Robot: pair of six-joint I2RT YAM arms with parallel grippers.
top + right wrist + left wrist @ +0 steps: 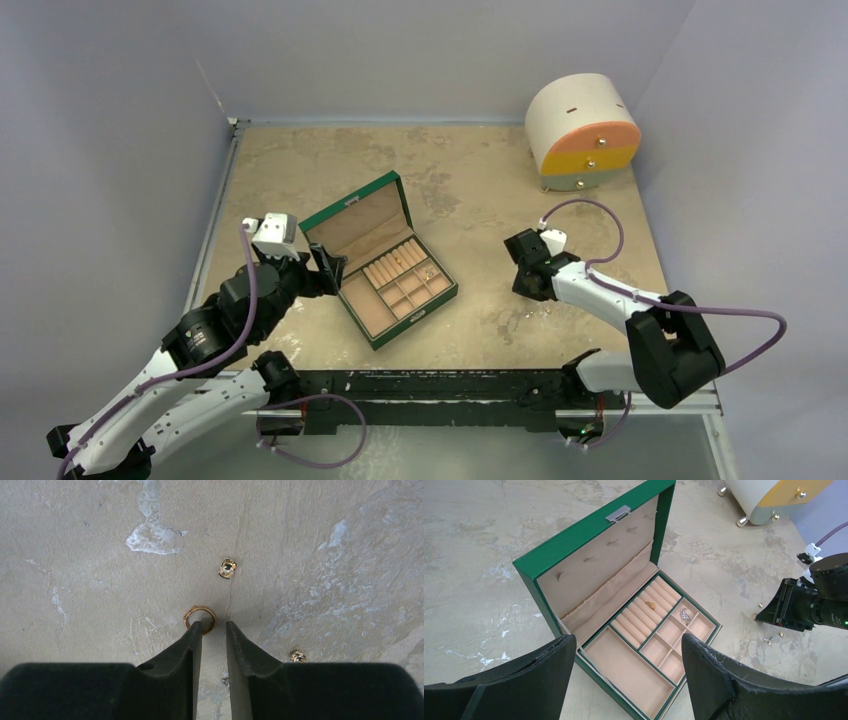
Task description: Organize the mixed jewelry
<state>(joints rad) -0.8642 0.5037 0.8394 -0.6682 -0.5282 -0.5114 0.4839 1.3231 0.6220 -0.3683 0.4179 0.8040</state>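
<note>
The mixed jewelry lies partly on the table under my right gripper (214, 625). A small gold ring (199, 609) lies there with my left fingertip (196, 630) over its near edge. A gold earring (227, 568) lies beyond it and another (298, 656) to the right. The jaws stand a narrow gap apart and hold nothing. The green box (392, 188) stands open, with a gold piece (650, 605) on its ring rolls and a silver piece (684, 615) in a small compartment. My left gripper (628, 637) is wide open above the box's left side.
The round white-and-orange drawer cabinet (582, 132) stands at the back right, and shows in the left wrist view (774, 495). More tiny loose pieces (768, 640) lie on the table by the right gripper (527, 272). The box lid (589, 530) stands upright. Grey walls close the table.
</note>
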